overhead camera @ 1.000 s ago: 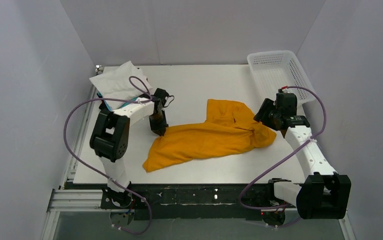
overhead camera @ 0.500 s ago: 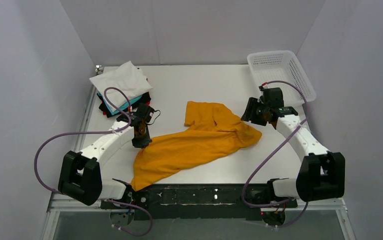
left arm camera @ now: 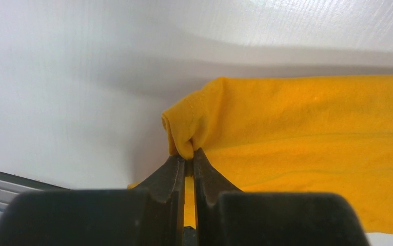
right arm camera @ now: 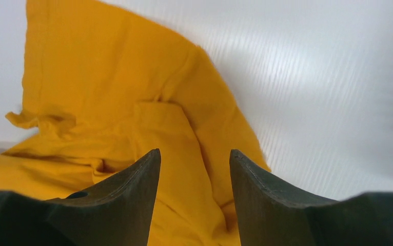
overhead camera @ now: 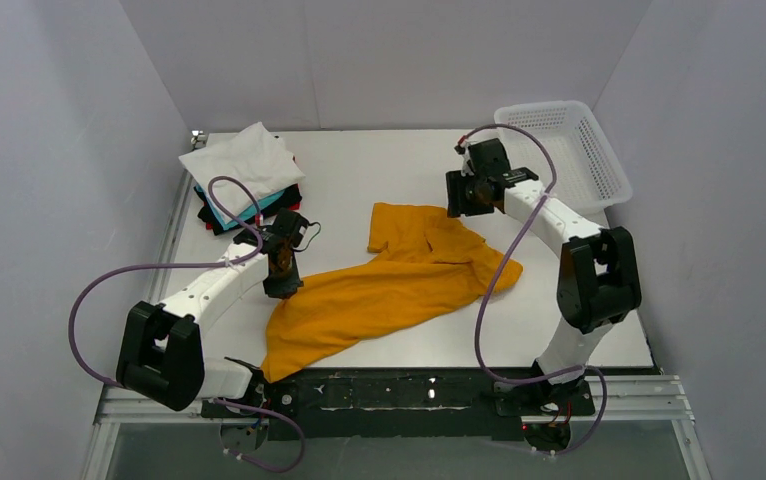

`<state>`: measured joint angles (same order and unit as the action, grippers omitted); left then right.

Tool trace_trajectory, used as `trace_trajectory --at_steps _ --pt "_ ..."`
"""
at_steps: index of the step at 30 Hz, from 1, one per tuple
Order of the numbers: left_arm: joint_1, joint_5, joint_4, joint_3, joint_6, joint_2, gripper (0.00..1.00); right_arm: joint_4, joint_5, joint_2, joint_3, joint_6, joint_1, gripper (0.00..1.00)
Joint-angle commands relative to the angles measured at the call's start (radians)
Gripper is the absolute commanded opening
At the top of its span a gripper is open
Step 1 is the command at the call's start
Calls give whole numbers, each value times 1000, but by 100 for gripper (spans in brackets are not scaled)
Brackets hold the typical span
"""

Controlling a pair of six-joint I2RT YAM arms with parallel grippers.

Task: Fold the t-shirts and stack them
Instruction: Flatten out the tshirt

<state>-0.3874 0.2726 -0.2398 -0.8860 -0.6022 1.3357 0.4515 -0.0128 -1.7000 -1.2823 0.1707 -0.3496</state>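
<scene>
The orange-yellow t-shirt (overhead camera: 399, 285) lies crumpled across the middle of the table. My left gripper (overhead camera: 283, 284) is shut on a bunched hem corner of the shirt (left arm camera: 187, 146) at its left edge. My right gripper (overhead camera: 466, 203) is open and empty, above the shirt's far right part (right arm camera: 184, 169), its fingers (right arm camera: 133, 189) clear of the cloth. A stack of folded shirts, white on top (overhead camera: 241, 160) over teal, black and red, sits at the far left.
A white plastic mesh basket (overhead camera: 559, 145) stands at the far right corner. The grey walls enclose the table on three sides. The left arm's purple cable loops over the table's left edge.
My right gripper has let go of the shirt and swung up and to the left toward the far side. The shirt was dragged left earlier; the left gripper has held still for the last half second.
</scene>
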Motion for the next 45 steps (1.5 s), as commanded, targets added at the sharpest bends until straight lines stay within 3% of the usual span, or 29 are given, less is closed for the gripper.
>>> trace_trajectory --at_steps 1,18,22,23,25,26,33,45 --pt "5 2 -102 31 -14 -1 0 10 58 -115 -170 -67 -26 60" --pt "5 1 -108 30 -17 14 0 135 -45 -493 -456 -126 -41 57" --pt "5 5 -109 29 -22 15 0 142 -67 -512 -448 -133 -50 40" --pt "5 9 -112 27 -23 15 0 138 -76 -511 -444 -136 -53 31" --pt "5 21 -123 15 -24 12 0 138 -75 -503 -451 -134 -57 2" --pt "5 29 -134 4 -22 9 0 140 -60 -492 -459 -127 -58 1" --pt "5 139 -219 -118 -10 -112 0 104 183 -188 -461 -101 -54 1" --pt "2 123 -258 -361 76 -516 0 26 215 490 -340 -113 -52 1"
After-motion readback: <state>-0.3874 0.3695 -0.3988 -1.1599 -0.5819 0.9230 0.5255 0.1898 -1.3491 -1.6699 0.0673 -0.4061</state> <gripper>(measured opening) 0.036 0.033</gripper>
